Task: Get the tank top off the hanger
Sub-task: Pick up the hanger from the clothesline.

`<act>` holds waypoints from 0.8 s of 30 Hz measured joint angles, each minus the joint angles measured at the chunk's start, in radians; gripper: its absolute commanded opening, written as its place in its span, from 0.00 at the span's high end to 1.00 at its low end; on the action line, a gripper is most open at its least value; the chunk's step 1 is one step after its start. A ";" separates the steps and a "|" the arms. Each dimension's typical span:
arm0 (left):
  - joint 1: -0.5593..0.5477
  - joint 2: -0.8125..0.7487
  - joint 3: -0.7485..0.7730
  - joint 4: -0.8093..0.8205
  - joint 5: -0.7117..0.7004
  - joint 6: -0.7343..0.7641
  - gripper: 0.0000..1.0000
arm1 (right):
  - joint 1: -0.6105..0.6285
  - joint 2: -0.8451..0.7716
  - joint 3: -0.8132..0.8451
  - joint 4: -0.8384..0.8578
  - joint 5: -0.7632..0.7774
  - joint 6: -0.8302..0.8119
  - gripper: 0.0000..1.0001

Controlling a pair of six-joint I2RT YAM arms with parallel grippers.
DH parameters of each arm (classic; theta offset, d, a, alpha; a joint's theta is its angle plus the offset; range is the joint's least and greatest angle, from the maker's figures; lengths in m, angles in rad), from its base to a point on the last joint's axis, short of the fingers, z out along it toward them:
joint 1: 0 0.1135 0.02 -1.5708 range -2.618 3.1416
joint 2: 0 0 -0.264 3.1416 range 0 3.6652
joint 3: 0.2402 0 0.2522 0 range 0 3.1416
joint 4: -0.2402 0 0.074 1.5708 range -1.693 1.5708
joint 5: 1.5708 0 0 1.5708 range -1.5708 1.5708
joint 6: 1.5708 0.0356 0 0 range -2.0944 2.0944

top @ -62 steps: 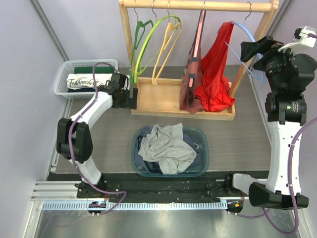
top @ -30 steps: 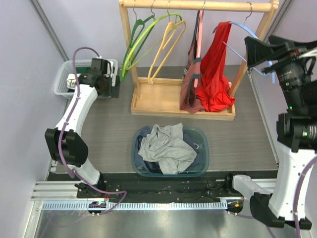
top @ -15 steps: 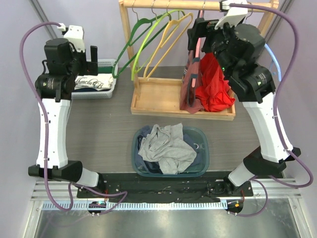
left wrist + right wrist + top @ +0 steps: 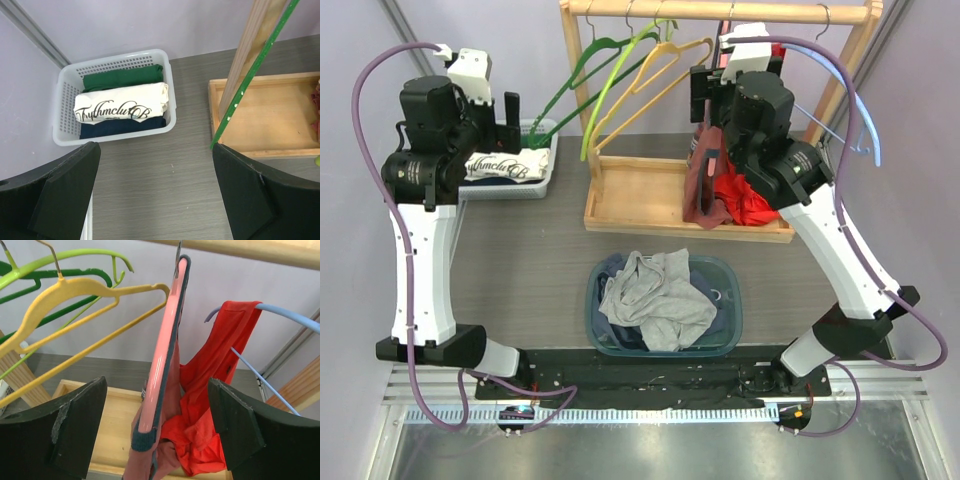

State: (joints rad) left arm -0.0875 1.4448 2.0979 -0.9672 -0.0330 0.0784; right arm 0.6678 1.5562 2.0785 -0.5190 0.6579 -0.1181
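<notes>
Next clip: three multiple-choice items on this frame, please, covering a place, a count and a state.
1. Which hanger carries the red tank top? A light blue; B yellow; C green.
2. How many folded garments lie in the white basket? A two; B three; C five.
3. The right gripper is: A open, empty; B shut on cloth; C shut on a hanger.
Key: 1 A, it drapes over the light blue hanger. 2 B, green, white and navy pieces. 3 A, jaws wide apart, gripping nothing.
</notes>
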 measured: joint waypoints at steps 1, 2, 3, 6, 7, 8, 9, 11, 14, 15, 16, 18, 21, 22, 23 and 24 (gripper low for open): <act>0.000 0.000 0.000 -0.003 0.002 -0.001 0.00 | 0.000 0.000 -0.011 0.005 0.000 0.003 0.12; 0.000 0.000 0.000 -0.006 0.009 -0.004 0.00 | 0.000 0.000 -0.026 0.013 -0.001 0.008 0.13; 0.000 0.000 0.000 -0.010 0.015 -0.009 0.00 | -0.001 0.001 -0.039 0.018 -0.003 0.015 0.14; 0.000 0.000 0.003 -0.015 0.035 -0.021 0.00 | -0.011 0.009 -0.067 0.026 -0.019 0.039 0.19; 0.000 0.000 0.005 -0.018 0.040 -0.024 0.00 | -0.016 0.013 -0.075 0.026 -0.026 0.048 0.21; 0.000 0.000 0.008 -0.020 0.045 -0.026 0.01 | -0.023 0.013 -0.085 0.030 -0.035 0.058 0.26; 0.000 0.000 0.011 -0.022 0.048 -0.027 0.00 | -0.032 0.014 -0.100 0.033 -0.044 0.071 0.28; 0.000 0.000 0.019 -0.023 0.054 -0.027 0.00 | -0.053 0.013 -0.129 0.037 -0.058 0.097 0.36; -0.002 0.000 0.034 -0.027 0.058 -0.027 0.00 | -0.083 0.013 -0.165 0.033 -0.086 0.130 0.54; -0.002 0.000 0.040 -0.030 0.059 -0.027 0.00 | -0.092 0.013 -0.173 0.032 -0.095 0.142 0.60; -0.002 0.000 0.044 -0.031 0.061 -0.027 0.00 | -0.101 0.013 -0.180 0.032 -0.105 0.151 0.67; -0.002 0.000 0.051 -0.034 0.061 -0.027 0.00 | -0.109 0.013 -0.189 0.034 -0.126 0.166 0.83; -0.002 0.000 0.054 -0.036 0.061 -0.027 0.00 | -0.120 0.013 -0.196 0.040 -0.139 0.187 0.95; -0.002 0.000 0.054 -0.037 0.061 -0.027 0.00 | -0.121 0.013 -0.196 0.042 -0.145 0.188 0.97; -0.002 0.000 0.054 -0.039 0.061 -0.027 0.00 | -0.121 0.013 -0.196 0.044 -0.147 0.187 0.99; -0.002 0.000 0.054 -0.040 0.061 -0.027 0.00 | -0.121 0.013 -0.198 0.048 -0.151 0.185 0.99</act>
State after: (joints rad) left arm -0.0895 1.4445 2.1521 -1.0077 0.0284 0.0517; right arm 0.5468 1.5696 1.8809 -0.4713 0.5072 0.0669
